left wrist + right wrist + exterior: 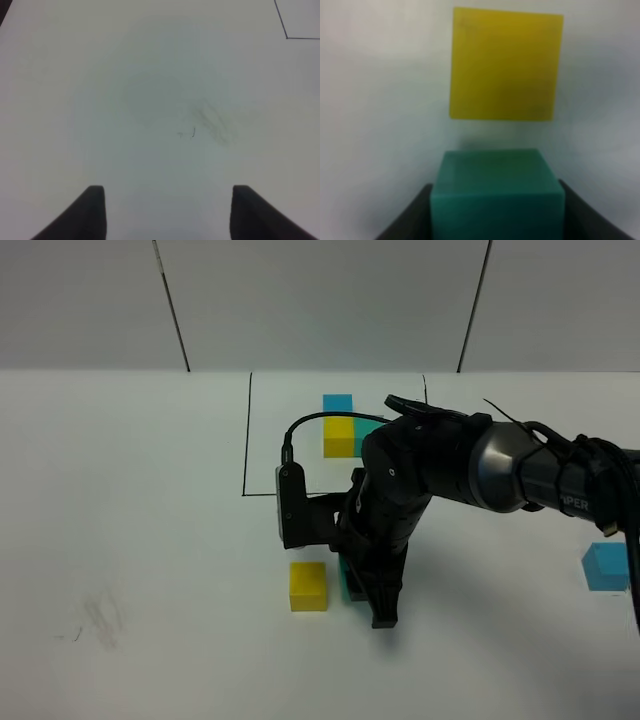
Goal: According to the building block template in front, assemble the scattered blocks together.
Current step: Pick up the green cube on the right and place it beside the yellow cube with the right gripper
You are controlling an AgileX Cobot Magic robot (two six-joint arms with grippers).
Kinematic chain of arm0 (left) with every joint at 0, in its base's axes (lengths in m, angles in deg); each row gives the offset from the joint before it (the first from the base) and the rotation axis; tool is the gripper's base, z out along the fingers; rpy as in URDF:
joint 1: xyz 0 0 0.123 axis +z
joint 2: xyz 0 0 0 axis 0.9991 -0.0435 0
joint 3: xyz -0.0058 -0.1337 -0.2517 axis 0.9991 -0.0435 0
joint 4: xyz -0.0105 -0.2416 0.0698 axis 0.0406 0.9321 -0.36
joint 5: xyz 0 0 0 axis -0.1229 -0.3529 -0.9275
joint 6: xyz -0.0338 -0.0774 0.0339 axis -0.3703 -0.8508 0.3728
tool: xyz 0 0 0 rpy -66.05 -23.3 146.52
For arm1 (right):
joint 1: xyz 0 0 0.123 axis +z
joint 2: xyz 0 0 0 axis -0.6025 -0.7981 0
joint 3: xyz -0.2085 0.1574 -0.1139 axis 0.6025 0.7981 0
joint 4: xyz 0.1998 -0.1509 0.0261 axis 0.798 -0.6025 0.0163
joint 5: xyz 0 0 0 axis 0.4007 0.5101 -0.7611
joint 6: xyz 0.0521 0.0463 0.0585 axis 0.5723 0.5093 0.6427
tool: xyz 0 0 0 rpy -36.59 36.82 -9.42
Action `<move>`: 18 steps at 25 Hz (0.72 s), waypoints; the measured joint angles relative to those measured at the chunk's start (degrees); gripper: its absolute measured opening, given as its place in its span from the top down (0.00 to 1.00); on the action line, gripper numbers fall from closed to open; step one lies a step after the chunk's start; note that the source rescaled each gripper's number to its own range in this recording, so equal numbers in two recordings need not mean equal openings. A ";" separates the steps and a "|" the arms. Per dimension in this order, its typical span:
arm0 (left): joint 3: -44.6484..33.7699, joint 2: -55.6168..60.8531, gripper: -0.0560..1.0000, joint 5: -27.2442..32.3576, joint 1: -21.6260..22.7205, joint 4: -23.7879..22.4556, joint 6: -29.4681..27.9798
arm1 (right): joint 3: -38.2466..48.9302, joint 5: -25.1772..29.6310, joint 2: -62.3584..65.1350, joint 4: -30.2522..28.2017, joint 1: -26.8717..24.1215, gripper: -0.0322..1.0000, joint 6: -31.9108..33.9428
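The building block template (339, 436) lies at the back inside a thin black drawn rectangle, blue cube behind yellow, with the teal-green one partly hidden by my right arm. A loose yellow cube (308, 585) sits on the table near the front. My right gripper (366, 596) points down just right of it, shut on the teal-green cube (351, 587). In the right wrist view the teal-green cube (497, 195) sits between the dark fingers (407, 217), a small gap from the yellow cube (505, 65). The sky blue cube (605, 566) lies far right. My left gripper (167, 215) is open over bare table.
A corner of the black drawn rectangle (287, 36) shows in the left wrist view. Faint smudges (100, 620) mark the white table (140, 490) at the front left. A grey panelled wall (320, 300) stands behind the table.
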 joint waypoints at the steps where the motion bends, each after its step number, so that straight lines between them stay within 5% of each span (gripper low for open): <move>1: 0.00 0.00 0.76 0.00 0.00 0.00 0.00 | 0.00 -0.31 -0.16 0.07 0.00 0.97 0.00; 18: 0.00 0.00 0.76 0.00 0.00 0.00 0.00 | 0.00 -3.77 -0.62 1.82 0.56 0.97 -1.67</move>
